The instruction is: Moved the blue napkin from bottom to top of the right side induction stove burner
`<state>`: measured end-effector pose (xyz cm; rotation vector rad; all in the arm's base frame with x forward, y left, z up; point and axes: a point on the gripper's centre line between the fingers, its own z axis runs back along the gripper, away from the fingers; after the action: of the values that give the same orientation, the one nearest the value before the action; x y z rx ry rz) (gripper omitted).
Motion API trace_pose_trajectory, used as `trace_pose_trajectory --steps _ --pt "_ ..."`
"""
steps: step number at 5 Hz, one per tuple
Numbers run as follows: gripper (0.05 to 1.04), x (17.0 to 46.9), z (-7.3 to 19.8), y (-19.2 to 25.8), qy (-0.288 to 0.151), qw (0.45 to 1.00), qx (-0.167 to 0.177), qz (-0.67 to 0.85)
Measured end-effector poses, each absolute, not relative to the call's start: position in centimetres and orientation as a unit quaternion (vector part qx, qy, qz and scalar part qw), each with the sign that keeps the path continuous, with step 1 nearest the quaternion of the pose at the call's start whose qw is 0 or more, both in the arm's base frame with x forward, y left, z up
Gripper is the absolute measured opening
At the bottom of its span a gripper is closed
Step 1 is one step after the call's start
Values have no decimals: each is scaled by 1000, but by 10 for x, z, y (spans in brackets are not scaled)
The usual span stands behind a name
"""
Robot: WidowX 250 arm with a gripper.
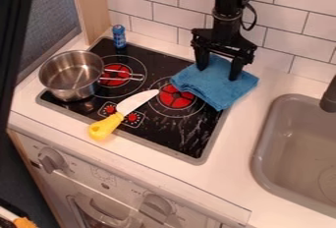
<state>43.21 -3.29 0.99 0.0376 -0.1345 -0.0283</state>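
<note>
The gripper [218,74] hangs over the blue napkin [213,93] with its two fingers well apart, both tips down at the cloth; whether they press into it, I can't tell. The napkin lies spread mostly flat across the stove's back right corner, part on the glass, part on the white counter [226,173], its near left edge by the right burner [176,97]. That spread looks meant either for gathering the cloth or for having just let it go (one picture can't settle which). If the top of the burner is the goal, the cloth seems about there, though a closing grip could drag it. The yellow-handled knife [107,125] lies aslant over the stove's front edge, blade toward the burner, and the metal pot [70,78] sits at the left. Behind stands a small blue can [119,36] before the tiled wall [295,6]; a grey sink [261,148] is set in at the right.
</note>
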Motion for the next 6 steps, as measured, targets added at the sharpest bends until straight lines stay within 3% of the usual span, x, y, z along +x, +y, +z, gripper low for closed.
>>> trace_pose_trajectory --steps 4,6 --pt "999 425 11 -31 -66 998 21 1" --pt "999 417 35 -25 -77 996 36 25"
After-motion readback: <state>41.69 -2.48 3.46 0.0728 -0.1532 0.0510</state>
